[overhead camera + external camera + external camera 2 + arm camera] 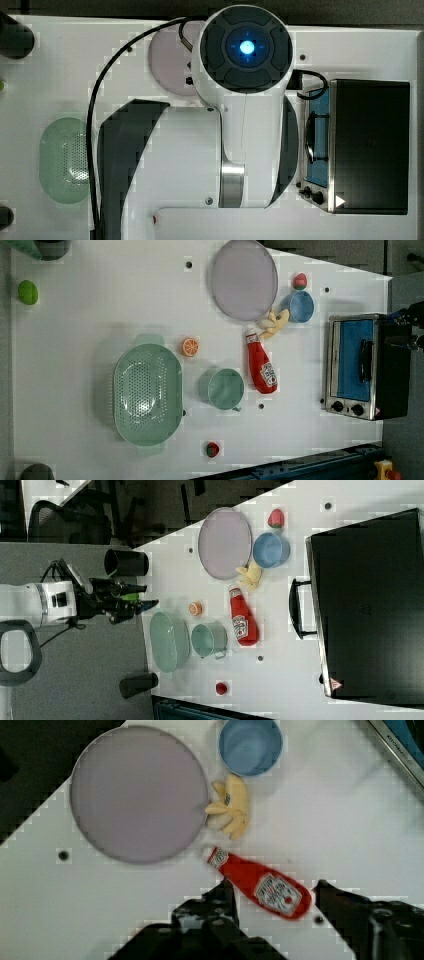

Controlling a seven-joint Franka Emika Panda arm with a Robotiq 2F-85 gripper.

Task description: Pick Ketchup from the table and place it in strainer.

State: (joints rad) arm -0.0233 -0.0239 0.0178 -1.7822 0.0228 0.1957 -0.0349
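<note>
The Ketchup, a slim red bottle with a white cap, lies flat on the white table between the teal cup and the toaster oven. The pale mint-green strainer stands upright beyond the cup, holding nothing; it also appears in the top view as the strainer. In the wrist view my gripper is open, its two dark fingers on either side of the Ketchup and well above it. In the right view the gripper hangs high off the table, apart from the Ketchup and the strainer.
A lilac plate, a banana, a blue bowl and a strawberry lie past the bottle's cap. An orange slice sits by the strainer, another strawberry near the table edge.
</note>
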